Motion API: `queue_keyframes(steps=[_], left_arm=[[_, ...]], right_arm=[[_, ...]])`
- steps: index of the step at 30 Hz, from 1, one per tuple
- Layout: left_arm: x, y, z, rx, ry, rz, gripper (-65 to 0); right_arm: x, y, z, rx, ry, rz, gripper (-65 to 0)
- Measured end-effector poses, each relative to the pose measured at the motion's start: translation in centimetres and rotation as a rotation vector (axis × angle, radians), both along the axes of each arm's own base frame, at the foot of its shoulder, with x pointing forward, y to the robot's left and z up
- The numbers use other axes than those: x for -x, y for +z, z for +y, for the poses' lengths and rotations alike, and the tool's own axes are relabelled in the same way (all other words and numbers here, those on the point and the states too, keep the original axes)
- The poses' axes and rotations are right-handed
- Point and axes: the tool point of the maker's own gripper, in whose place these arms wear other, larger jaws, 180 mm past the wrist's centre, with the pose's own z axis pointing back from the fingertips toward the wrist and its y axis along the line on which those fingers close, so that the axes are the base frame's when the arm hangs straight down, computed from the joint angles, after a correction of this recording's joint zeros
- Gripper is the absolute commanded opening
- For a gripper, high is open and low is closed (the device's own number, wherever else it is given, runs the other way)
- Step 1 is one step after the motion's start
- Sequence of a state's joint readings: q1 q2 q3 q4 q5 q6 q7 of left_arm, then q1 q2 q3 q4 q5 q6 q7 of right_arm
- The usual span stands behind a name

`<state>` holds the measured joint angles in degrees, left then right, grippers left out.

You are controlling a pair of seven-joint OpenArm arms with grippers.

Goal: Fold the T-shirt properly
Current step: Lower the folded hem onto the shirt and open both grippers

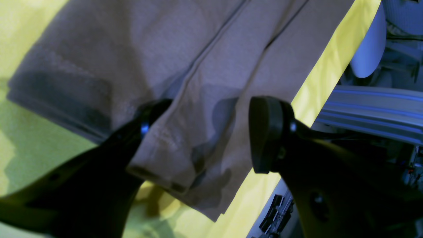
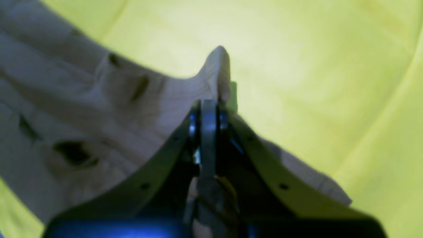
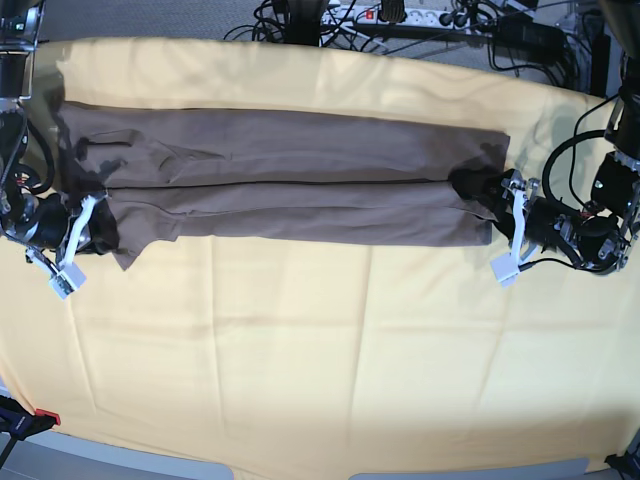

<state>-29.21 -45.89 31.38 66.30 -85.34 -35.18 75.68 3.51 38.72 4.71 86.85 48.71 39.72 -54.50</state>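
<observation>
T-shirt point(image 3: 280, 175) lies as a long narrow band across the 12 o'clock part of the yellow cloth point(image 3: 320, 360), both sides already turned in toward the centre. Right gripper point(image 2: 209, 109) at 9 o'clock is clenched on an end corner, probably to carry it over; left gripper point(image 1: 205, 132) at 3 o'clock straddles the opposite end, jaws apart, apparently poised to grasp.
</observation>
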Motion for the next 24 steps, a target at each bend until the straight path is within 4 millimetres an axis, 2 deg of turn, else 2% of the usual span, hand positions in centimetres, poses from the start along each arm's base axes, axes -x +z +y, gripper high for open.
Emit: queue_keyframes(steps=[6, 11, 17, 24], left_arm=[[0.0, 0.0, 0.0, 0.001, -0.001, -0.001, -26.8], [0.0, 0.0, 0.0, 0.001, -0.001, 0.0, -26.8], [0.0, 0.0, 0.0, 0.0, -0.001, 0.0, -26.8], [0.1, 0.1, -0.1, 0.006, -0.019, -0.012, -26.8]], right_arm=[[3.3, -0.2, 1.5, 0.045, 0.088, 0.017, -65.0], [6.0, -1.6, 1.3, 0.084, 0.12, 0.08, -65.0], [7.6, -0.6, 0.7, 0.164, 0.187, 0.089, -65.0], [10.1, -0.8, 1.2, 0.225, 0.256, 0.143, -65.0]])
